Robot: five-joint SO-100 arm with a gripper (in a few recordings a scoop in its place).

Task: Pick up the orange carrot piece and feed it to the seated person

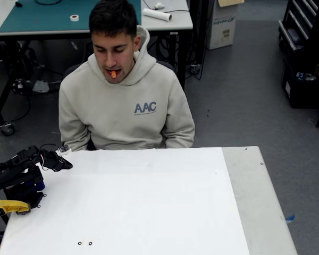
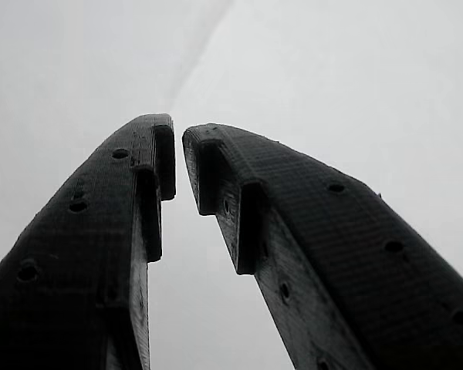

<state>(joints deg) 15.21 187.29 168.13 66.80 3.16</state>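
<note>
Carrot status: the orange carrot piece (image 1: 113,74) sits between the seated person's (image 1: 125,101) lips, sticking out of the mouth. Nothing else touches it.

Person sits behind the far edge of the tabletop (image 1: 149,202), head tilted down, beige hoodie with "AAC" on the chest.

Arm is folded low at the left edge of the tabletop in the fixed view. Gripper (image 1: 64,162) points right, toward the far-left corner of the white surface, well apart from the person's face. It sits just below the person's elbow in that view; can't tell if it touches the sleeve.

Wrist view: the two black fingers (image 2: 139,193) are nearly together, with a narrow gap at the tips (image 2: 178,146) that widens toward the base. Nothing between them, so empty and almost closed. Background there is plain pale surface, no detail.

Other items, fixed view:
- yellow clamp handle (image 1: 8,206) at the arm's base, left edge of the tabletop
- two small dark rings (image 1: 84,243) near the front edge of the white surface
- bare grey strip of tabletop to the right of the white sheet
- behind the person: a second table with a teal mat (image 1: 53,16), a tape roll (image 1: 74,17) and a white rolled tube (image 1: 157,15)
- cardboard box (image 1: 222,24) on the floor to the right of that table
</note>
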